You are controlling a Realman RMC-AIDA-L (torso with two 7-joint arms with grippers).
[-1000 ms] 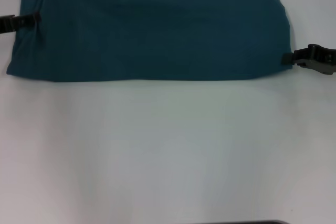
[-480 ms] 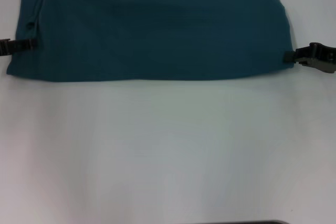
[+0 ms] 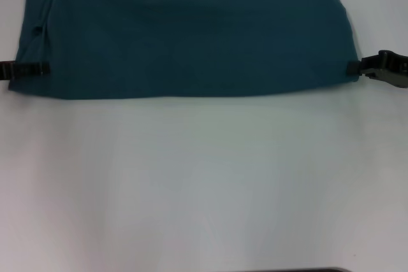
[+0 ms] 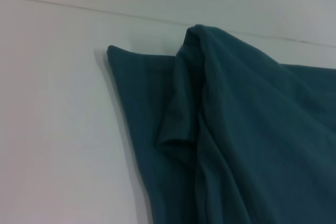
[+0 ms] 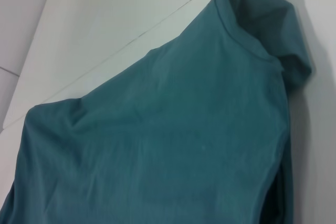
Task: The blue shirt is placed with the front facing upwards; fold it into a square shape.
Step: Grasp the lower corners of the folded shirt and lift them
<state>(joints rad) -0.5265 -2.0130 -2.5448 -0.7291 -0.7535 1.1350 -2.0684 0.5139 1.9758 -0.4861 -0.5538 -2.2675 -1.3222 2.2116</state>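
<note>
Plain white table (image 3: 204,183).

left gripper (image 3: 39,67) low at far left, right gripper (image 3: 354,67) low at far right, fingertips pointing inward toward each other.

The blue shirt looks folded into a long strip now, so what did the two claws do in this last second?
The left gripper slid along the shirt's left edge toward the near corner, staying at the cloth. The right gripper eased slightly outward along the right edge, its tips gripping the cloth. The blue shirt itself kept its long folded shape and place on the white table.
</note>
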